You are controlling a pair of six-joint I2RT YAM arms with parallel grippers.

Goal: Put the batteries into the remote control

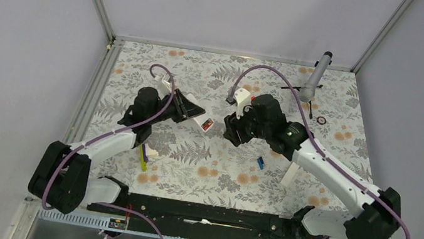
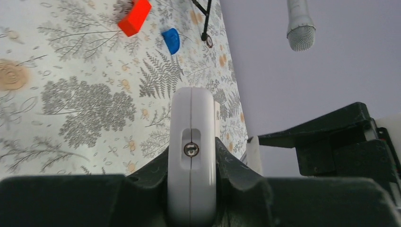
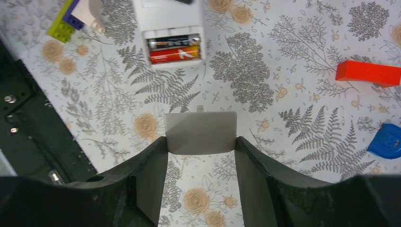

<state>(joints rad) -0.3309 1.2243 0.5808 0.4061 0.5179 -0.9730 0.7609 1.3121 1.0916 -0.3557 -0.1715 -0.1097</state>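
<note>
Grey plastic marks the stage: the flat, light-grey rectangular battery cover [image 3: 200,127] sits crosswise in the right gripper [image 3: 200,142], whose fingers are partly spread and pinch it by its two side edges. Facing it, near the middle of the table [image 1: 313,192], the small light-grey rectangular remote control [image 3: 172,19] has its bay open. The two little cylindrical batteries [image 3: 174,49], one dark and one orange-red, appear seated side by side. The left gripper [image 1: 193,111] is pressed tight on the handset's body. Loading looks done, I judge, and closing is in hand. Next, the battery cover must be squared to the bay and slid or pressed home while the left arm steadies the handset.
</note>
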